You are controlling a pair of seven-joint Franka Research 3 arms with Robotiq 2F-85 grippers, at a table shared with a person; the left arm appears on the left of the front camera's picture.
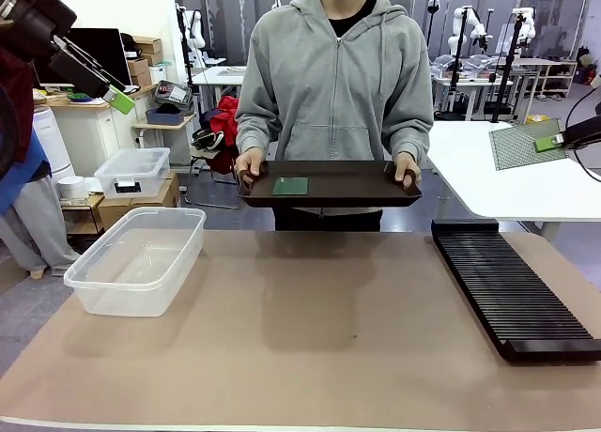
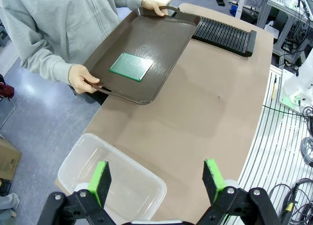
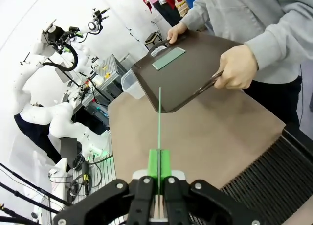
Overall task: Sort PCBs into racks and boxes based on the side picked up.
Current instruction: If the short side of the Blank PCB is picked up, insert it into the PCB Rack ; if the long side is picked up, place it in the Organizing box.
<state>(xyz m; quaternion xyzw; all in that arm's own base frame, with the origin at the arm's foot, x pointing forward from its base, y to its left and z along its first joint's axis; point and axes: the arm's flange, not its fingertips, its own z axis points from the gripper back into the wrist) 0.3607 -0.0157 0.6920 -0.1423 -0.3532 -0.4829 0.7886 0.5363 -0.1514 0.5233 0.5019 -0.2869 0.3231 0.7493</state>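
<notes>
The tub [image 2: 74, 155] is partly hidden behind the left end effector [image 2: 156, 172].

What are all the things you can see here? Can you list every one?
PCBs: two, green; one flat on the tray, one in the right pincer.
tray: one, dark brown, held by the person at the table's far edge.
rack: one, black, table's right side.
tub: one, clear, table's left side.
lidded box: one, clear, white lid, behind the tub.
person's hands: two, on the tray's handles.
left pincer: one, black with green pads, open, above the tub.
right pincer: one, same colours, shut on a PCB.
</notes>
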